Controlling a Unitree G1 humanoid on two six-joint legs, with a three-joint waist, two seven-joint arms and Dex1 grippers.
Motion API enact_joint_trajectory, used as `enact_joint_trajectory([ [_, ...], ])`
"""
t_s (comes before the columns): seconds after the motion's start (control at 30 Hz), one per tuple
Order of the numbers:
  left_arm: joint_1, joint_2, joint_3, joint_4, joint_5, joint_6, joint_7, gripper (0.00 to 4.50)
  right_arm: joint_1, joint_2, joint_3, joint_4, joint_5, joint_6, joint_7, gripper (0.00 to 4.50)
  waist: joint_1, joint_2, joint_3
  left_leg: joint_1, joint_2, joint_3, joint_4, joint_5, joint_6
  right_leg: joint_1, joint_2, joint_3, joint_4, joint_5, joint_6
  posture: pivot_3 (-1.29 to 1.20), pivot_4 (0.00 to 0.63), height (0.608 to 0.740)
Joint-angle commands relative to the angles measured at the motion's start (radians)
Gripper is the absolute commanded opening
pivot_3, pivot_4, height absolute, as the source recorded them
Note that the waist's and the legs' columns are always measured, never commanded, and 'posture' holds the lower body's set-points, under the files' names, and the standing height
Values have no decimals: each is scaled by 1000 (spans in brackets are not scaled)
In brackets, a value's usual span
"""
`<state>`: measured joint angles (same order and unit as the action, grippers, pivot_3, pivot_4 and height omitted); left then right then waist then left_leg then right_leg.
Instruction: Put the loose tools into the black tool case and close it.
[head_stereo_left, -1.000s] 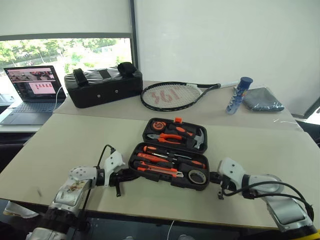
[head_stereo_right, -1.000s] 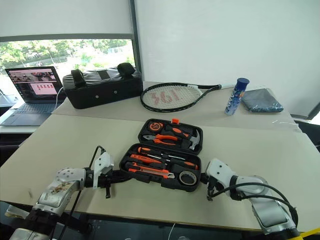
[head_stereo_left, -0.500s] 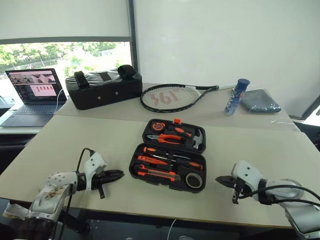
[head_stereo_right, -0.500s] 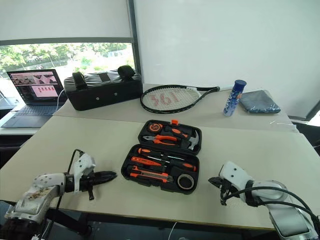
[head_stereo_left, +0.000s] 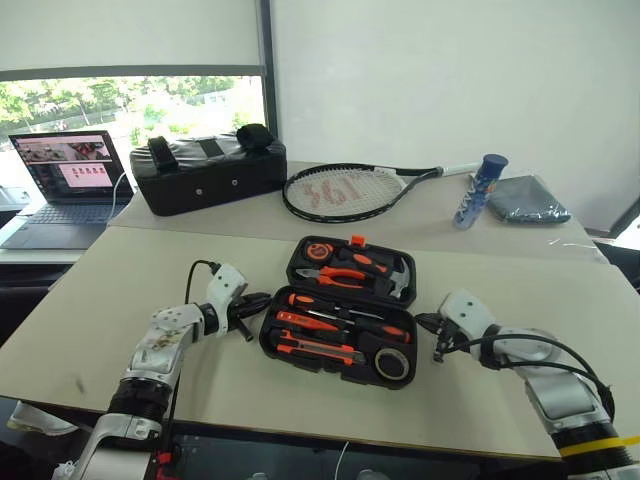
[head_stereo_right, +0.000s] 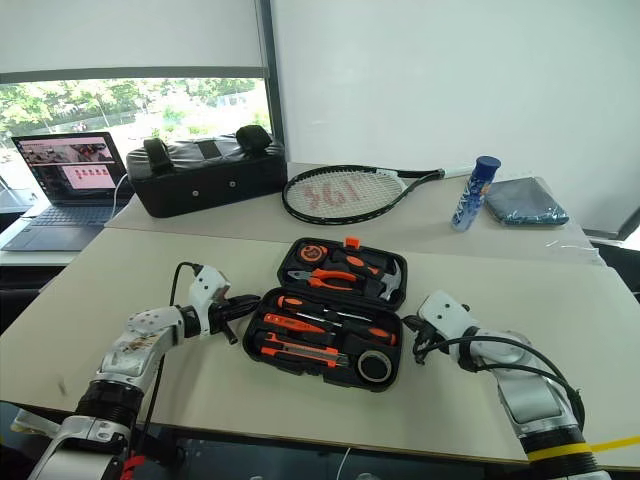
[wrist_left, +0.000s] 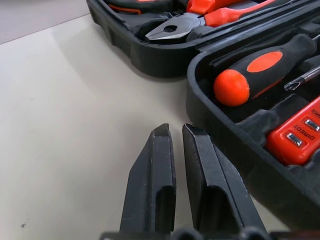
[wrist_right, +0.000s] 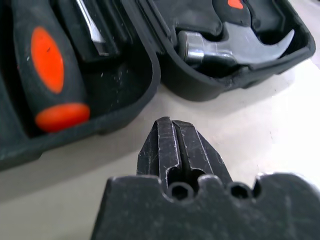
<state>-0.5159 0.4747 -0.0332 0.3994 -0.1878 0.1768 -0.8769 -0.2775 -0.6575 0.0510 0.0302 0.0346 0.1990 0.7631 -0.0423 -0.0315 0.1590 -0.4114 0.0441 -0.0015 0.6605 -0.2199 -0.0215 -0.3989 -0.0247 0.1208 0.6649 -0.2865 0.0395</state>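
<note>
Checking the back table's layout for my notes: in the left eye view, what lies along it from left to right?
Laptop → black bag → racket → blue can → grey cloth.

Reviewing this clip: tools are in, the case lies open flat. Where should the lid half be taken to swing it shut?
Take the far half of the black tool case at its far rim, by the small orange latch. The hinge runs between the halves, so that edge swings freest. Come from the sides, where each tool already sits.
</note>
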Motion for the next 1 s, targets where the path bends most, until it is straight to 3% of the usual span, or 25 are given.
enact_joint_trajectory([
  [0.03,-27,-28,-13,-15,-6,-43,-26,473,-24,6,10,9,1,-52,16,0,0,0,0,0,0,0,0,0,0,0,0,0,0,0,0,0,150,740],
  [0.53,200,39,-38,-333,-63,32,-157,473,137,-45,-9,-200,47,4,93,0,7,0,0,-4,0,-1,0,0,0,-3,-1,-1,0,0,0,0,150,740],
  [0.73,295,69,6,-427,-92,63,-136,473,236,-79,-78,-248,59,8,84,0,6,0,0,-3,0,-1,0,0,0,-3,-1,-1,0,0,0,0,150,740],
  [0.9,291,97,39,-410,-113,119,-130,473,244,-89,-155,-207,97,-50,89,0,6,0,0,-3,0,-1,0,0,0,-2,-1,-1,0,0,0,0,150,740],
  [0.93,271,110,61,-399,-143,174,-129,473,239,-87,-187,-222,157,28,99,0,5,0,0,-3,0,-1,0,0,0,-2,-1,-1,0,0,0,0,150,740],
  [0.97,252,123,77,-388,-160,210,-126,647,234,-88,-211,-234,211,84,114,574,3,0,0,-3,0,-1,0,0,0,-2,-1,-1,0,0,0,0,150,740],
  [1.0,228,153,79,-379,-172,270,-138,936,223,-90,-239,-244,255,133,116,720,3,0,0,-3,0,-1,0,0,0,-2,0,-1,1,0,0,0,150,740],
])
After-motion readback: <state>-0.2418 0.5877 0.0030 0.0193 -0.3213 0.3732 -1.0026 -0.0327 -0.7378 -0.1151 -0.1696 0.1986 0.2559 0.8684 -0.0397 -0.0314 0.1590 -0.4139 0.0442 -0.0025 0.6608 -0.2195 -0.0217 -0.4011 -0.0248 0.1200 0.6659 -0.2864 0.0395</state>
